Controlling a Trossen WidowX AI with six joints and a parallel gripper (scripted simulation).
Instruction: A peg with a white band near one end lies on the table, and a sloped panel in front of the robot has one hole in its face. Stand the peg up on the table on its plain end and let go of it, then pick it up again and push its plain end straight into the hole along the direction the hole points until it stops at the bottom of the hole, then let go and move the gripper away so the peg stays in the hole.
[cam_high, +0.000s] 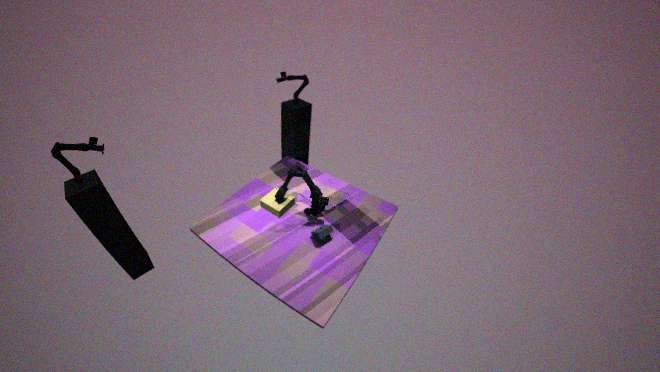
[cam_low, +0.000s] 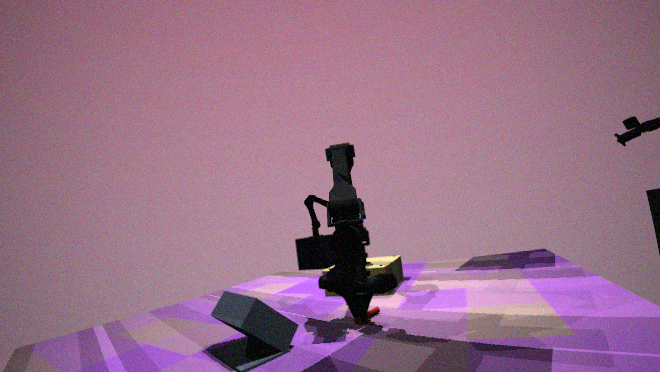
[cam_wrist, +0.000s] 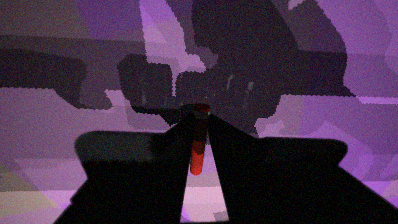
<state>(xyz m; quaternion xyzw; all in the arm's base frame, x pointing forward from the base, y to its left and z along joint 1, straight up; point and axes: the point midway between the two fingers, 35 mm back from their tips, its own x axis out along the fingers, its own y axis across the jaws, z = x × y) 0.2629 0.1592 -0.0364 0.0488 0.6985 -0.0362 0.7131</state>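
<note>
Your claw (cam_high: 314, 212) (cam_low: 361, 321) (cam_wrist: 200, 118) points down at the table (cam_high: 280, 260) (cam_low: 430, 350) (cam_wrist: 45, 115) with its fingertips clenched on the red peg (cam_low: 374, 312) (cam_wrist: 196, 162), near the banded end; you see the peg lying on its side, its plain end sticking out between the fingers toward the yellow block (cam_high: 277, 204) (cam_low: 392, 270) under the arm's base, while the dark sloped panel (cam_high: 321, 234) (cam_low: 260, 320) stands near your claw, apart from it

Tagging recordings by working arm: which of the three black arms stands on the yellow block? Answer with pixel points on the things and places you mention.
The one on the patterned table (cam_high: 280, 280) (cam_low: 500, 295); the others stand on tall black pillars.
</note>
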